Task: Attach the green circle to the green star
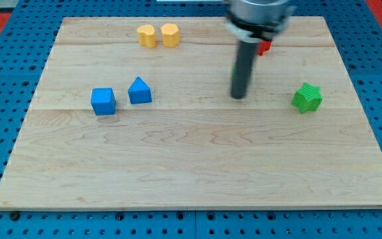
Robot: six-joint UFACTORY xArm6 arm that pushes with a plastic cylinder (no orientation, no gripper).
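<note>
On the wooden surface (197, 166) seven blocks show: two blue, a cube (103, 101) and a triangular one (139, 91); two yellow (146, 35) (170, 34), shapes unclear; one green star (307, 97); one red block (264, 46) and another green one, both mostly hidden behind the rod. One rod, one tip (238, 96).

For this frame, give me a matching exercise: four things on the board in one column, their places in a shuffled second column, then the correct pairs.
Things:
1. green star
2. blue cube
3. two yellow blocks
4. my tip

Places:
A. near the view's top, left of centre
B. view's right side
C. middle of the board, left of the green star and apart from it
D. view's left, beside the blue triangular block

Pairs: 1-B, 2-D, 3-A, 4-C
</note>
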